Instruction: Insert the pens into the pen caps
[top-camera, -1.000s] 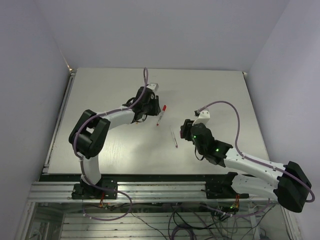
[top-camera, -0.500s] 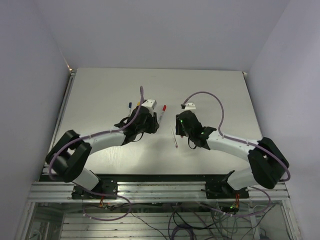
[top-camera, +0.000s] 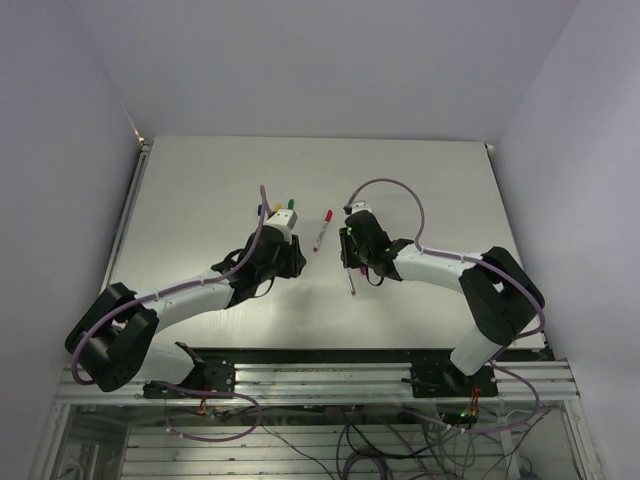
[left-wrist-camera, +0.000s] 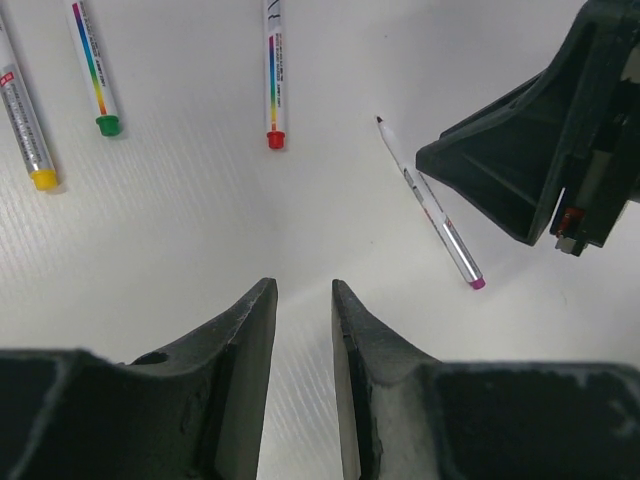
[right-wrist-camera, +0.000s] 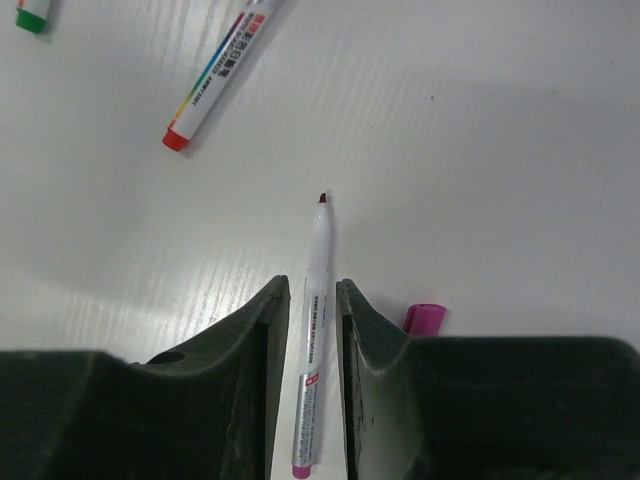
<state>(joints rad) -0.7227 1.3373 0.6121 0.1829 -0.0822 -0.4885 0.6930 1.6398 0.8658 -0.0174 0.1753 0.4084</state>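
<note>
An uncapped grey-white pen (right-wrist-camera: 318, 300) with a magenta end lies on the table between the jaws of my right gripper (right-wrist-camera: 312, 285). The jaws stand narrowly open, a sliver of table showing on each side of the pen. The loose magenta cap (right-wrist-camera: 424, 318) lies just right of the right finger. In the top view this pen (top-camera: 350, 281) pokes out below the right gripper (top-camera: 352, 252). My left gripper (left-wrist-camera: 303, 300) is narrowly open and empty, over bare table near the pen (left-wrist-camera: 430, 205). Red-capped (top-camera: 322, 230), green-capped (top-camera: 291, 204), yellow-capped (top-camera: 278, 208) and blue-capped (top-camera: 260, 210) pens lie behind.
The right gripper's black body (left-wrist-camera: 540, 150) fills the right of the left wrist view, close to the left gripper. The red-capped pen (left-wrist-camera: 272, 75), green-capped pen (left-wrist-camera: 92, 70) and yellow-capped pen (left-wrist-camera: 25, 110) lie ahead of the left gripper. Purple cables arch over both arms.
The left gripper has pulled back toward the near side, uncovering the blue, yellow and green capped pens. The right gripper has moved left and down over the uncapped pen.
</note>
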